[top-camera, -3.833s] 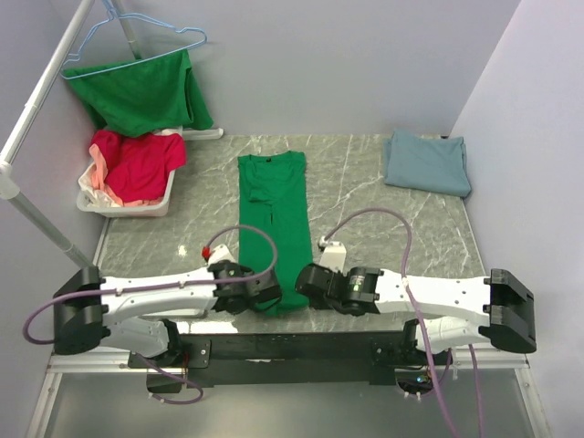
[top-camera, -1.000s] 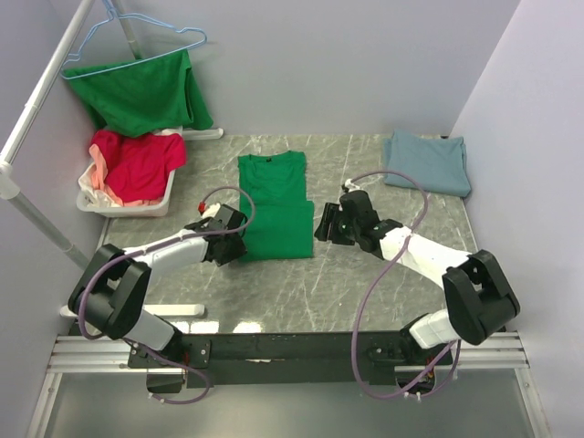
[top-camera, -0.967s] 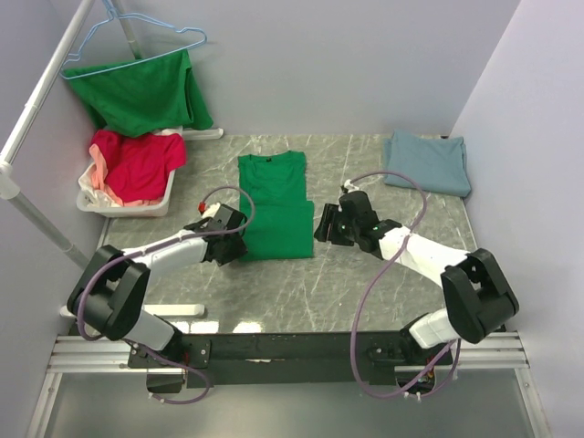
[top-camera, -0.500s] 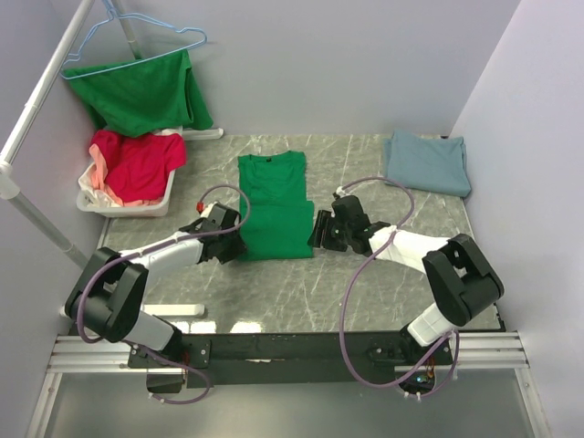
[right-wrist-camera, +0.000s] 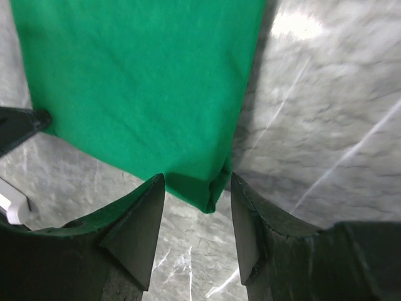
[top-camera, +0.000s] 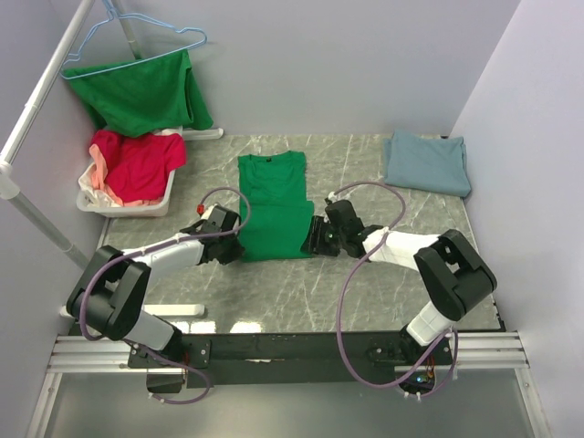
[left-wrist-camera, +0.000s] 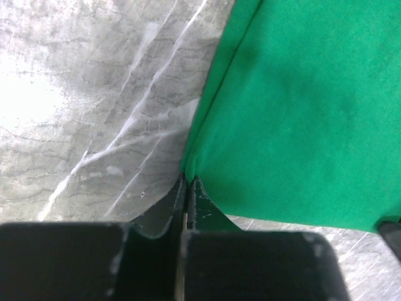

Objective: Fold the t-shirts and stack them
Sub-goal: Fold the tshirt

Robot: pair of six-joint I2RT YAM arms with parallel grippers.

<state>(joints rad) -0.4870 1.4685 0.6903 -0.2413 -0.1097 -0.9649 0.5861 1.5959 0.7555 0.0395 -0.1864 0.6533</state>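
A bright green t-shirt [top-camera: 274, 205] lies with its bottom third folded up in the middle of the marble table. My left gripper [top-camera: 239, 245] is at its near left corner, and the left wrist view shows the gripper [left-wrist-camera: 188, 179] shut with that corner of green cloth [left-wrist-camera: 301, 113] pinched at the tips. My right gripper [top-camera: 315, 235] is at the near right corner. In the right wrist view it [right-wrist-camera: 195, 188] stands open, its fingers either side of the green t-shirt's [right-wrist-camera: 144, 81] folded corner. A folded blue-grey t-shirt [top-camera: 426, 161] lies at the back right.
A white bin [top-camera: 123, 208] at the back left holds red and pink shirts [top-camera: 137, 164]. Another green shirt [top-camera: 137, 91] hangs on a blue hanger from a slanted rack pole [top-camera: 36, 105] at the left. Walls close the back and right.
The long green t-shirt has had its bottom third folded up. In the last second my left gripper closed on its near left corner, and my right gripper slid left up to the near right corner.
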